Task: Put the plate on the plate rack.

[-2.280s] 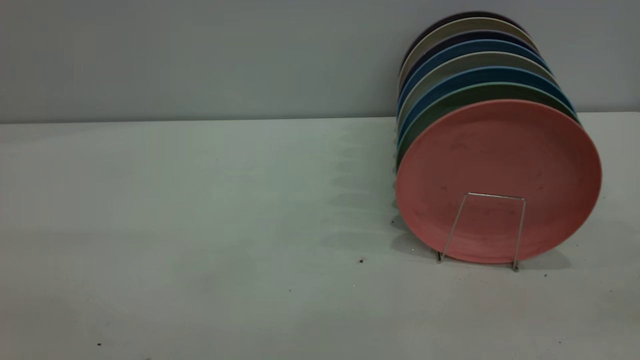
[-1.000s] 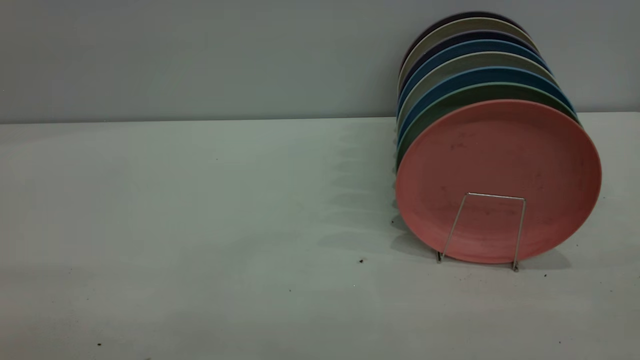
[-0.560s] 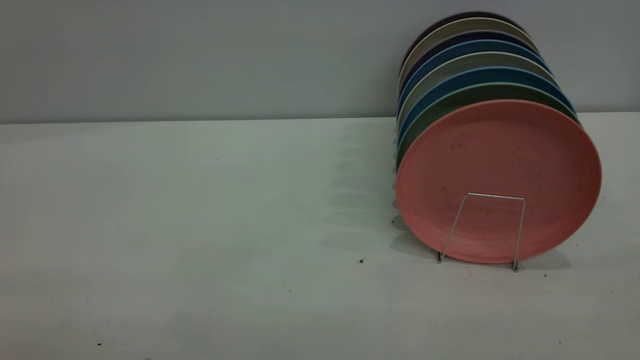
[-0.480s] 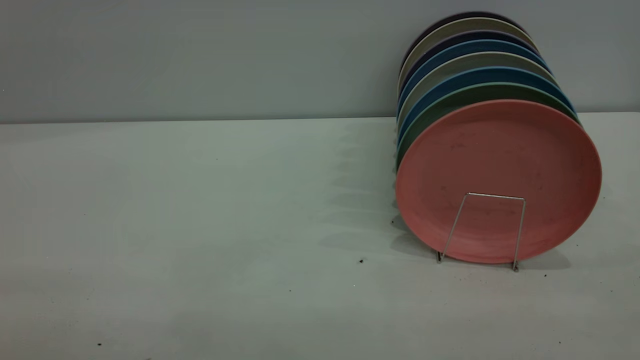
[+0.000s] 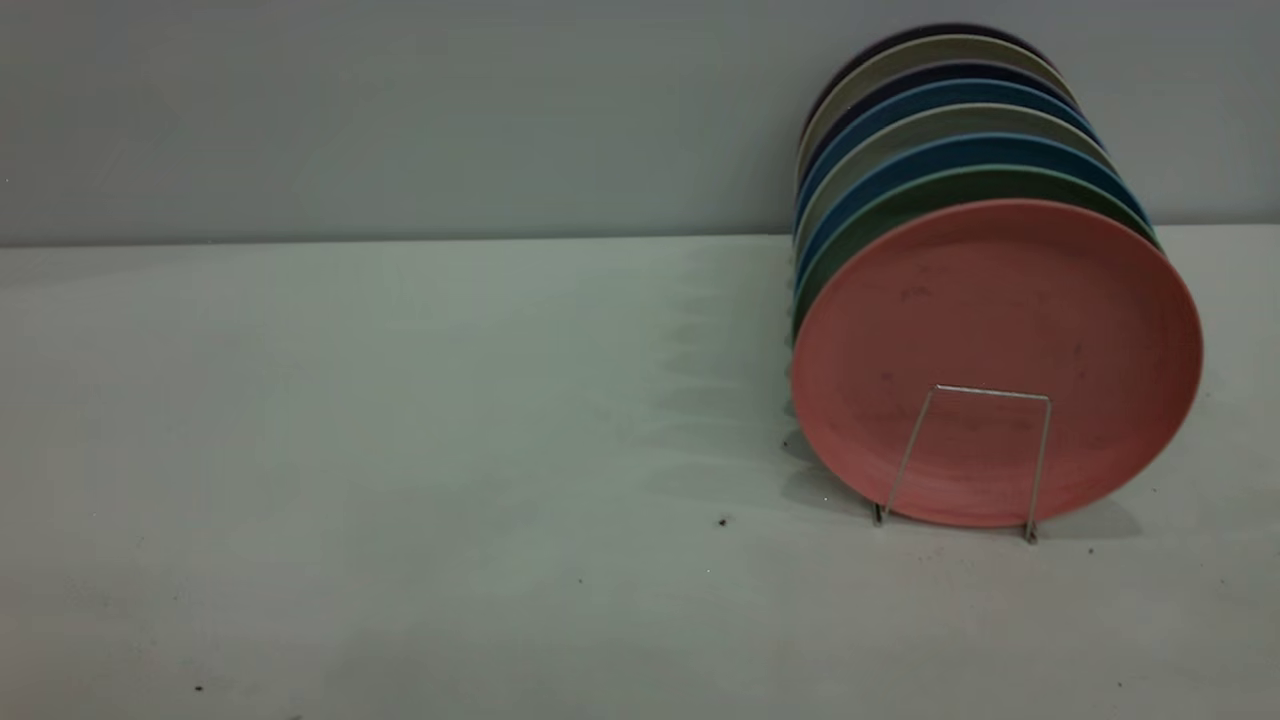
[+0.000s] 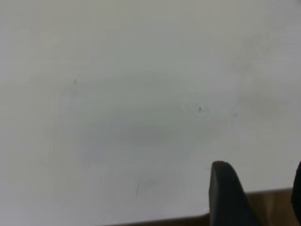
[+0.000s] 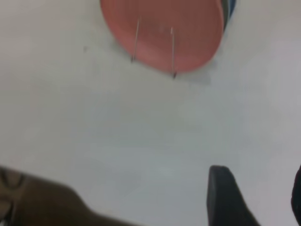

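The salmon-pink plate [image 5: 1000, 330] stands upright at the front of a row of plates in the silver wire plate rack [image 5: 985, 455], at the right of the table. It also shows in the right wrist view [image 7: 164, 23], with the rack's wires [image 7: 172, 49] in front of it. Neither arm shows in the exterior view. My right gripper [image 7: 256, 188] is open and empty, well back from the rack over bare table. My left gripper [image 6: 258, 188] is open and empty above the table's near edge.
Behind the pink plate stand a green plate [image 5: 905, 200], then several blue, beige and dark plates [image 5: 930, 100]. A grey wall runs behind the white table [image 5: 400, 450]. Small dark specks lie on the tabletop.
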Available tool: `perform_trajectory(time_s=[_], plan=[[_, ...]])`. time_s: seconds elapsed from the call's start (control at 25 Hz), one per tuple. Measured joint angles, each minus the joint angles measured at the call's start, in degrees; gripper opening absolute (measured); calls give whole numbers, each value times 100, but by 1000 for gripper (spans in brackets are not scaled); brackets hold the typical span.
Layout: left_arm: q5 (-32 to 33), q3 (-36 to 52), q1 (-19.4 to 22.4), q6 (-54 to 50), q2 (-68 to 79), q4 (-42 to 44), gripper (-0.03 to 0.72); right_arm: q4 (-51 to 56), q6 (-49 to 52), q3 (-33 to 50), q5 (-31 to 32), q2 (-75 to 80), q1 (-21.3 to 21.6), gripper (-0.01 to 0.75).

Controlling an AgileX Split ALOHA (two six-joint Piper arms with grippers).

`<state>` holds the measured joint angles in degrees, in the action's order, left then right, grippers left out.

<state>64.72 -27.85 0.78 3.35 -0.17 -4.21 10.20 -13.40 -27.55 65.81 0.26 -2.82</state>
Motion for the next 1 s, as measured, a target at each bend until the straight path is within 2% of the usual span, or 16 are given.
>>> perform_trajectory(time_s=[0.32, 1.0], plan=[[7, 0, -229, 0, -112, 0, 370, 17, 0, 0, 13, -120, 0, 357], [7, 0, -229, 6, -112, 0, 370, 18, 0, 0, 13, -121, 0, 357]])
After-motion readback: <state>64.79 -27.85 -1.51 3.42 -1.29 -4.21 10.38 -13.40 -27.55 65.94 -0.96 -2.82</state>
